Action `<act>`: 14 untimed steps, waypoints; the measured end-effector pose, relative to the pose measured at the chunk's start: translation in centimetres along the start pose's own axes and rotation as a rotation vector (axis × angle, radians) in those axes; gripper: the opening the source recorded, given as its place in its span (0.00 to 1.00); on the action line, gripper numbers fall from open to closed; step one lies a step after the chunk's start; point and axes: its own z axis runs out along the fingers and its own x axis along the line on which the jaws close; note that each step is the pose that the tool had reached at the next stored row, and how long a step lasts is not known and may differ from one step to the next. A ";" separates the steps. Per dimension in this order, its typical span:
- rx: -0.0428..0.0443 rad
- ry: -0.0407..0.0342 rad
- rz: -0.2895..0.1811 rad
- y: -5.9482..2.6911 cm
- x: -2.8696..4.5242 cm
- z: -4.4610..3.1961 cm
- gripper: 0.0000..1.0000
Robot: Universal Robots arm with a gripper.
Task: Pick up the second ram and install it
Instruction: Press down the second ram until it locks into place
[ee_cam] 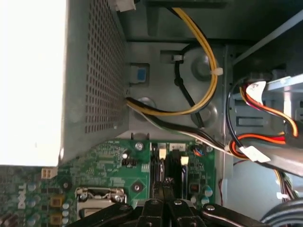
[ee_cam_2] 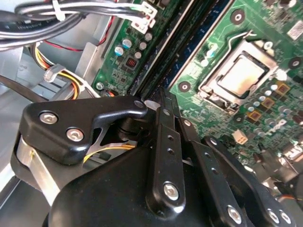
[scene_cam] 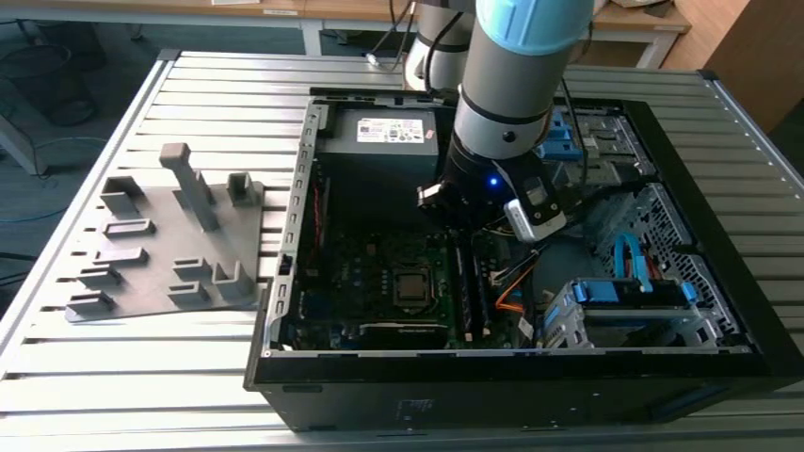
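Observation:
My gripper (scene_cam: 458, 224) reaches down into the open computer case (scene_cam: 289, 282), over the memory slots beside the processor socket (scene_cam: 412, 287). In both wrist views its fingers stand pressed together, gripper (ee_cam_2: 162, 94) (ee_cam: 166, 182), at the end of a thin dark stick, the second ram (ee_cam_2: 173, 56). The stick stands edge-up along a slot on the green motherboard (ee_cam_2: 265, 28), between white slot latches (ee_cam: 162, 153). From the exterior view the ram (scene_cam: 468, 282) reads as a long dark strip running away from the gripper. I cannot tell whether it is fully seated.
The grey holder plate (scene_cam: 164, 235) with its plastic blocks lies on the slatted table at the exterior view's left. The power supply (ee_cam: 94, 71) and bundled cables (ee_cam: 203, 71) crowd the gripper. A drive cage with blue cables (scene_cam: 628, 301) sits at the exterior view's right.

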 end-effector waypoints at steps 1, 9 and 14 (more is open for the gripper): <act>0.0002 0.0001 -0.001 0.01 0.00 0.07 0.10; 0.0052 -0.0004 -0.003 0.01 0.00 0.65 0.10; 0.0056 -0.0012 -0.003 -0.34 0.01 0.08 0.10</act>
